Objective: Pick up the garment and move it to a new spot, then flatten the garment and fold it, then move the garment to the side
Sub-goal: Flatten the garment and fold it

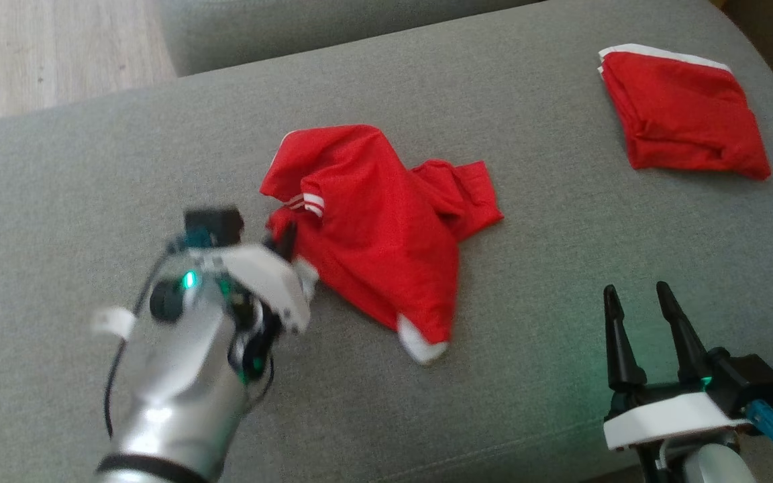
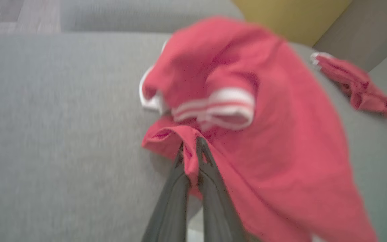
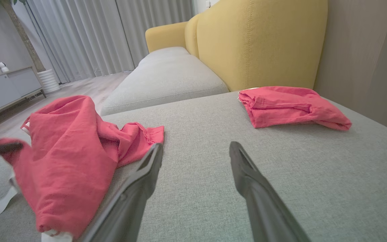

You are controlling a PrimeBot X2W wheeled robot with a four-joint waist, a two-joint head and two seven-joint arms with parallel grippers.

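Two red pieces of clothing are lying on the grey sofa cushion (image 1: 91,201): a folded garment (image 1: 685,114) at the far right corner and a crumpled shirt (image 1: 373,221) in the middle. The left gripper (image 2: 191,144) is pinching shut on a fold at the shirt's left edge, just below the white-striped cuff (image 2: 220,107), while the right gripper (image 1: 635,298) is waiting wide open and empty nearby. Being thin, light and floppy, the shirt is likely going to sag and bunch when lifted, so a hem or seam is looking like a surer hold than loose middle cloth.
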